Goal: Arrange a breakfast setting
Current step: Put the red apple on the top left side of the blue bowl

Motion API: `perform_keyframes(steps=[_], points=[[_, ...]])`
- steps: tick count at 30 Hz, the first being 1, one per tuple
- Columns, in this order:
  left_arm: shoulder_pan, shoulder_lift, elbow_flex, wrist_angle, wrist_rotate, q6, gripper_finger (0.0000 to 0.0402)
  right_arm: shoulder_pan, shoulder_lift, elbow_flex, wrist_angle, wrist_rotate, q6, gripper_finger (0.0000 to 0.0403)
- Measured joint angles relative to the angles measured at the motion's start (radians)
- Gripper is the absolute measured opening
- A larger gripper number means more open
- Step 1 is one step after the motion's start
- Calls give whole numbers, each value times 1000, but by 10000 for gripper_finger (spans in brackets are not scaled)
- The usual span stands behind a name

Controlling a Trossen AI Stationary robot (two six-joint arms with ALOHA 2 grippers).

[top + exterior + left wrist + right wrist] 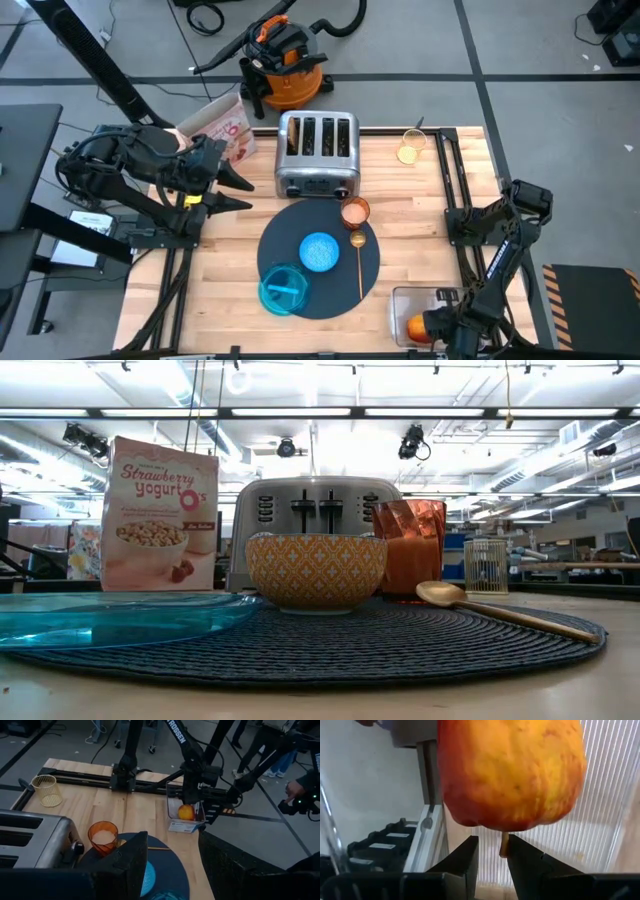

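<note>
Nearest the lens in the low view lies a translucent blue plate [110, 622], flat on the woven slate-blue mat [350, 645]. Behind it on the mat stands a bowl [315, 572] with an orange-patterned outside. A copper cup [410, 545] stands at the bowl's 3 o'clock, and a gold spoon [500, 610] lies in front of the cup. A steel four-slot toaster [315, 500] and a strawberry-yogurt cereal box [160, 515] stand behind.

High view. The bowl, blue inside, sits at the mat's centre. The plate lies at 7 o'clock, overlapping the mat's edge. The cup stands at 1 o'clock and the spoon lies at 3 o'clock, handle toward 6. The toaster stands just beyond the mat at 12 o'clock. The left gripper [245, 192] hovers at the mat's 10 o'clock, its fingers part open and holding nothing. At 4 o'clock, off the mat, a red apple [418, 328] lies in a clear container [410, 298], with the right gripper [440, 325] touching it.

Left wrist view. The right arm reaches down into the container, over the apple.

Right wrist view. The apple fills the upper middle of the frame. The right fingers [465, 860] stand a narrow gap apart with the apple's stem between them. They do not clasp the apple's body.
</note>
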Motion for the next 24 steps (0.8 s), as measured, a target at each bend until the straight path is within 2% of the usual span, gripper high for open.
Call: perform_keyframes(steps=[7, 18, 24], points=[[0, 0, 0, 11, -18, 1, 183, 0, 0, 0, 6, 1, 3, 101], [0, 0, 0, 18, -20, 4, 183, -1, 0, 0, 6, 6, 9, 19], [0, 0, 0, 18, -28, 15, 183, -10, -2, 0, -6, 5, 43, 16]])
